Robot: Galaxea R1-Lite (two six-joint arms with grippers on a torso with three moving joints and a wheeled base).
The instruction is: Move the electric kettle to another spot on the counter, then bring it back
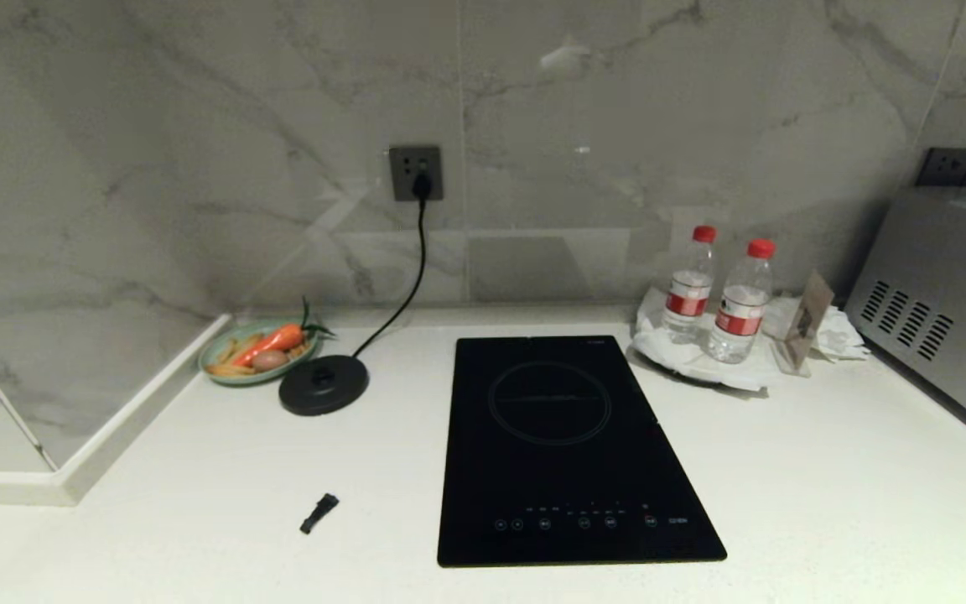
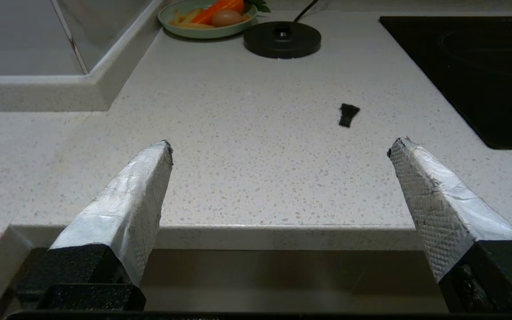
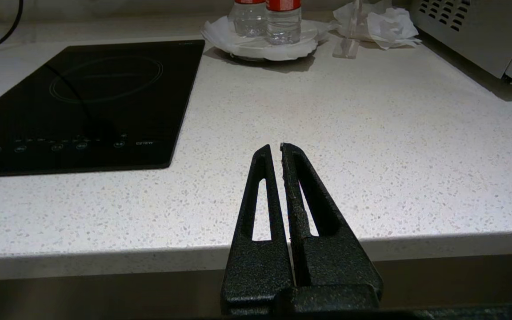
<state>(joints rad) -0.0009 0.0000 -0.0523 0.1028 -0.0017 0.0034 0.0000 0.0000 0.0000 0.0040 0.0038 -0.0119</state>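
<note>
So the left gripper (image 2: pixel 280 146) sits spread wide with nothing in it, just off the front edge of the counter (image 2: pixel 256 186), with a small black piece (image 2: pixel 348 114) ahead and the kettle base (image 2: pixel 282 39) further out. The right gripper (image 3: pixel 275 149) is pinched together, empty, hob (image 3: pixel 82 98) off to its side. The head view catches neither arm. Can't spot the electric kettle in any view.

Left gripper (image 2: pixel 280 146) level, at the desk's (image 2: pixel 256 191) front edge, taped fingers (image 2: pixel 127 204) spread wide, nothing between them. Right gripper (image 3: pixel 278 149) likewise level at the front edge, black fingers (image 3: pixel 260 200) pressed together, empty. Neither arm in the head view.
</note>
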